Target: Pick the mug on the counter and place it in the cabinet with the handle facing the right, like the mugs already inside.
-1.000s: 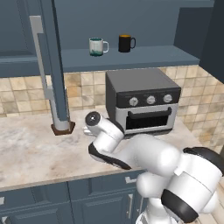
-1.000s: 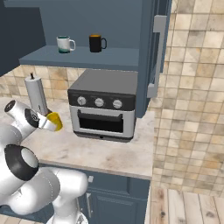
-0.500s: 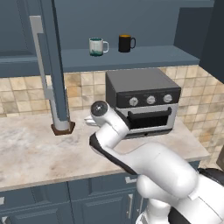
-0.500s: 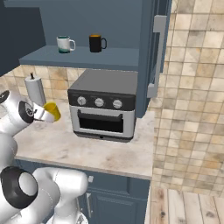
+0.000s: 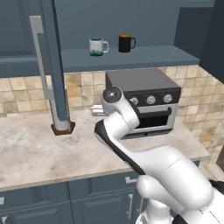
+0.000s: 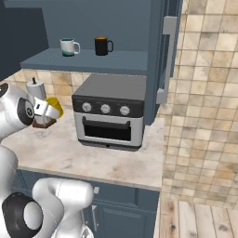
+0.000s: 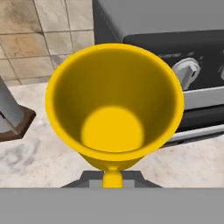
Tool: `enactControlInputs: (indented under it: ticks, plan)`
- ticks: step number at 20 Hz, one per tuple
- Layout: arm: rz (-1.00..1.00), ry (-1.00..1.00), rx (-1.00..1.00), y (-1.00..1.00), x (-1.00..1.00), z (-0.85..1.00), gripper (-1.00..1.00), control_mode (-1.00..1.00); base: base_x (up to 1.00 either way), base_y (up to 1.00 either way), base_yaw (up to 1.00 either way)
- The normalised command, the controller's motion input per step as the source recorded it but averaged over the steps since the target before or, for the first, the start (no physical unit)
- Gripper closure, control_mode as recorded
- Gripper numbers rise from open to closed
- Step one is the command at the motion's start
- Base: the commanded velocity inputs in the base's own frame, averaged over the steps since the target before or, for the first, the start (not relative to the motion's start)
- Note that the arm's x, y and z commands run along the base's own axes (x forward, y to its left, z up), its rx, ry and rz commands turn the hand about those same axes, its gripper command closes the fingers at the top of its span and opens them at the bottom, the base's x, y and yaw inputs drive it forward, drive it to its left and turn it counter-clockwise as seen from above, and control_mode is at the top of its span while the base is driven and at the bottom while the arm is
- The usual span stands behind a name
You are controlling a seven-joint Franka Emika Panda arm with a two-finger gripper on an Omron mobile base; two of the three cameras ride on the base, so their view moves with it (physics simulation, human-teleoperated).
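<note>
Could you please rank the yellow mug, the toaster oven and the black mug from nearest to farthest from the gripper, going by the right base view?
1. Yellow mug, held in the gripper.
2. Toaster oven, on the counter beside it.
3. Black mug, up on the cabinet shelf.

I see a tan tiled backsplash (image 5: 26,89) along the far wall, and the same tile covers the right wall (image 6: 204,93). A dark toaster oven (image 6: 109,111) sits against the backsplash. Blue base cabinets (image 5: 52,203) run along the near edge. Pale wood floor (image 6: 200,221) shows at the lower right. Light is even and soft.
</note>
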Motion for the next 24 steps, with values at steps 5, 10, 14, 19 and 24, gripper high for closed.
enactControlInputs:
  ticks: [5,10,14,19,24]
  plan:
    - [0.08,-0.05,-0.03,0.0,-0.32,0.67,1.0,-1.0,0.0,0.0,0.0]
    - [0.13,-0.07,0.0,-0.13,-0.3,0.66,1.0,-1.0,0.0,0.0,0.0]
    - [0.2,-0.07,0.0,-0.25,-0.33,0.57,1.0,-1.0,0.0,0.0,0.0]
    - [0.24,-0.04,0.0,-0.14,-0.26,0.33,1.0,-1.0,0.0,0.0,0.0]
    - [0.18,-0.01,0.0,-0.12,-0.18,0.33,1.0,-1.0,0.0,0.0,0.0]
